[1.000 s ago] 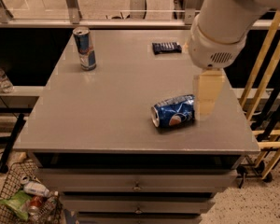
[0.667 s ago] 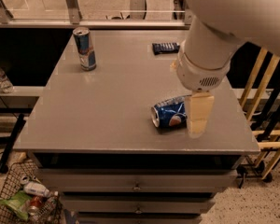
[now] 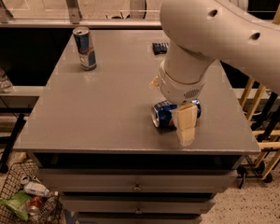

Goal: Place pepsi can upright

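The cream end effector [image 3: 183, 123] hangs over the deep-blue pepsi can [image 3: 163, 115] on the grey table [image 3: 107, 101].

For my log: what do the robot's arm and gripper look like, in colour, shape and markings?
The arm is glossy white, built of thick rounded segments with small dark round holes; a small patch of dark slots marks the wrist. No cables or lettering show. The gripper, cream and tapered, hangs at the lying deep-blue pepsi can on the grey table.

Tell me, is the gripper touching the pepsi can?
Cannot tell. In the camera view the gripper overlaps the right part of the pepsi can near the front edge of the table; neither contact nor gap shows plainly.
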